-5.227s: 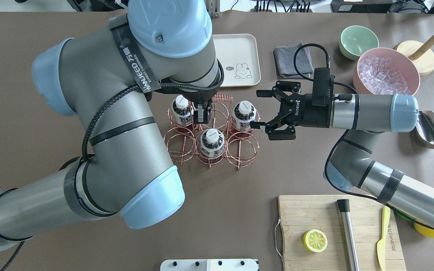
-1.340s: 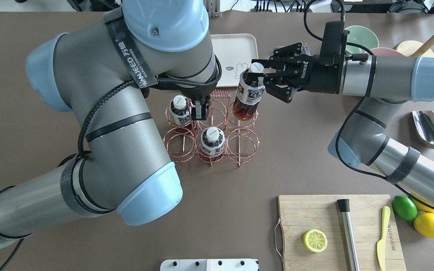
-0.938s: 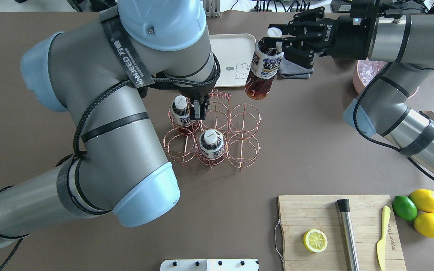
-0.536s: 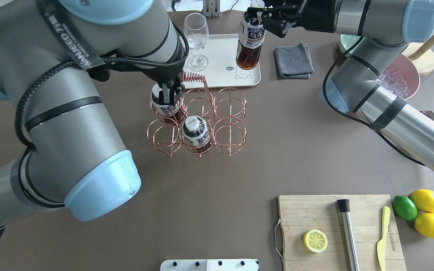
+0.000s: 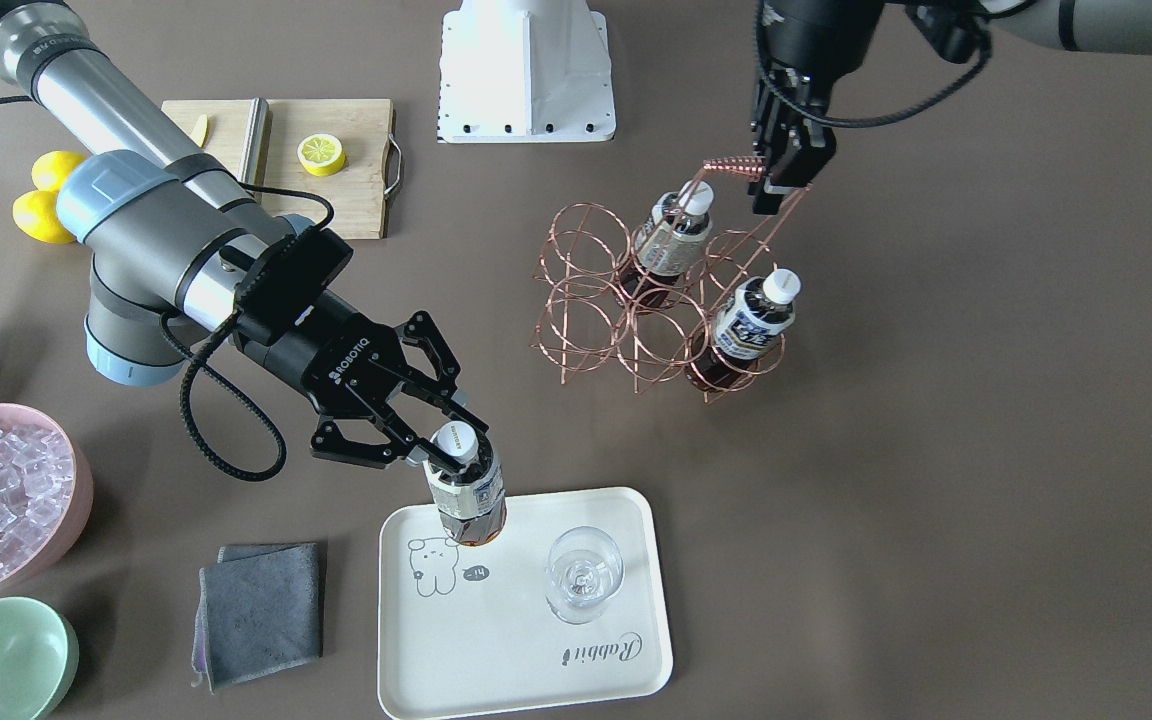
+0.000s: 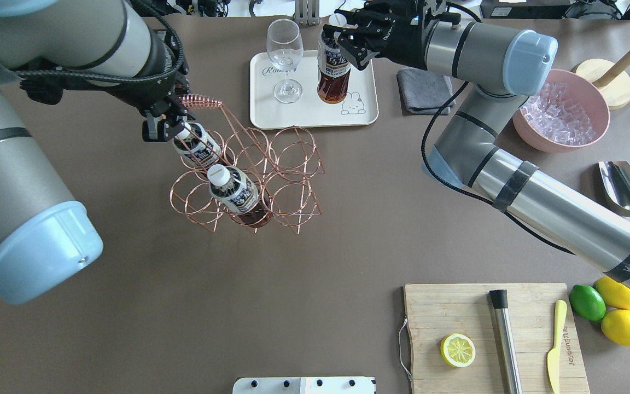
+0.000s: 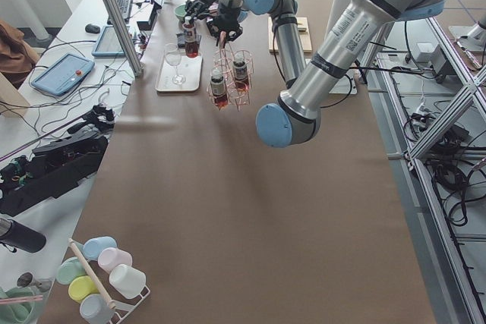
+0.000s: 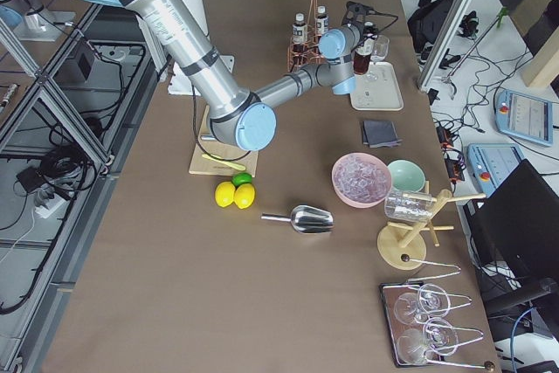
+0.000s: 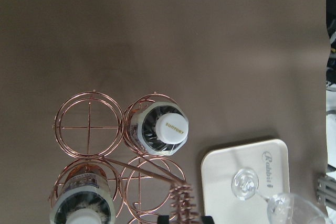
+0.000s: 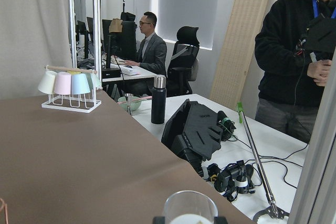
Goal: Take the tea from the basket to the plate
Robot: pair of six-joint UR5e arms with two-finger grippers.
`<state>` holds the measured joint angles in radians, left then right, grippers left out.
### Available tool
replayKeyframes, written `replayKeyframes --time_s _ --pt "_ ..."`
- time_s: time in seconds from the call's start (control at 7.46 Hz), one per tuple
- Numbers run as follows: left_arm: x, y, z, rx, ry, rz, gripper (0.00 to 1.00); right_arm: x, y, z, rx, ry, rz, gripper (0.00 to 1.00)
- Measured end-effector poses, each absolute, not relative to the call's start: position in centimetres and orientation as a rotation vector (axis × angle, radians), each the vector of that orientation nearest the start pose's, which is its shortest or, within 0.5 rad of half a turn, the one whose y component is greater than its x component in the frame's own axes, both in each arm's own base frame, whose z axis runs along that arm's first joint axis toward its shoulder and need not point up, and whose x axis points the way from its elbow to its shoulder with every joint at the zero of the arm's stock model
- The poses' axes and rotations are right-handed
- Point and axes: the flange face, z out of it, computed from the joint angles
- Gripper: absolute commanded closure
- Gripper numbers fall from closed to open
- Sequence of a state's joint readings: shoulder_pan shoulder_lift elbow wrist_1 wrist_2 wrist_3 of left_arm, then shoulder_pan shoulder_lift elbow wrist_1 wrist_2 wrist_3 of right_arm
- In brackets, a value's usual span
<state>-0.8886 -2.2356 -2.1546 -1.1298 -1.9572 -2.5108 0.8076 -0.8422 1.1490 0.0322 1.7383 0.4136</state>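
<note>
1. Nearest the robot on the tabletop (image 6: 315,262): a wooden board (image 6: 457,312) with a lemon half (image 6: 458,350), a steel rod (image 6: 503,339) and a yellow knife (image 6: 554,345).
2. Farther out, on the robot's left: the basket (image 9: 89,127), copper wire, six ring cells. Gripped at the coil-wrapped handle (image 5: 731,165) by the left hand (image 5: 781,190), fingers closed narrow on it. Carries two bottles (image 6: 233,189) (image 6: 198,149) in adjoining cells. "SUNTORY" on one white cap in the left wrist view.
3. Beyond that: the plate (image 6: 304,112), cream, rounded corners, a small bear drawing and "Rabbit" in script. A clear stemmed glass (image 6: 285,60) stands on its left half.
4. Above the plate's other half, beside the drawing: the tea (image 6: 332,76), close to upright, long axis vertical, white cap up. Base well above the tray surface, not touching. Clear plastic, red-brown liquid in the lower body, pale wrap label with dark print, not legible.
5. At the tea's neck under the cap: the right hand (image 5: 454,447), black, marked "ROBOTIQ", fingers closed on the bottle. "WANJEED" on a strap of the right arm (image 6: 539,197).
6. Farthest out on the right: a grey cloth (image 6: 424,90), a pink bowl (image 6: 561,148) of clear cubes, a mint-green bowl (image 5: 1,655).
</note>
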Motion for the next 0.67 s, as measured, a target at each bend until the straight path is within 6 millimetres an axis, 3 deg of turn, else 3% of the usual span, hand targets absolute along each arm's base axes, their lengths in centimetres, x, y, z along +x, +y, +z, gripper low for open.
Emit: replayKeyframes --time_s 0.13,0.4,0.67 --pt "20.7 -48.6 15.2 -0.422 0.844 -1.573 1.00 -41.8 -60.5 25.2 1.533 -1.135 -0.375 1.00" --pt "11.2 -53.3 22.6 -0.391 0.772 -1.607 1.00 -42.3 -61.7 27.0 1.529 -1.088 -0.329 1.00" --pt "4.2 -59.3 30.5 -0.386 0.734 -1.624 1.00 -42.2 -62.6 27.8 1.526 -1.057 -0.291 1.00"
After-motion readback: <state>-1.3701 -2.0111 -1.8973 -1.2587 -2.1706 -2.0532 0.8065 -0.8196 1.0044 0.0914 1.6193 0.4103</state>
